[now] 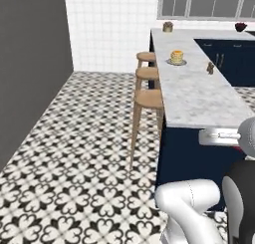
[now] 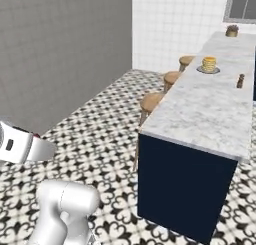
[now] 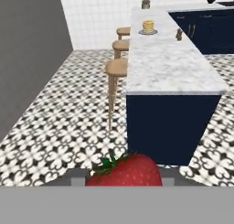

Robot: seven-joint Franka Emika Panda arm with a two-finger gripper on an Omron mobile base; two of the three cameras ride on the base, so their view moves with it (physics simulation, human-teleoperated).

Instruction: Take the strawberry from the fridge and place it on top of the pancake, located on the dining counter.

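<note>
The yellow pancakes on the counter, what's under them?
The golden-yellow round pancake stack sits on a round grey plate, which rests on the white-grey marble dining counter. The plate's middle is covered.

The strawberry (image 3: 124, 171) is sitting red and plump at the bottom of the hand view, green leaves pointing up-left, with a grey finger pad showing at each side of it. The pancake (image 1: 177, 56) is lying as a small golden-yellow stack on a round grey plate, near the left edge of the dining counter (image 1: 194, 93) toward its far end. The dining counter, white-grey marble over a navy base, is stretching away toward the window wall.
</note>
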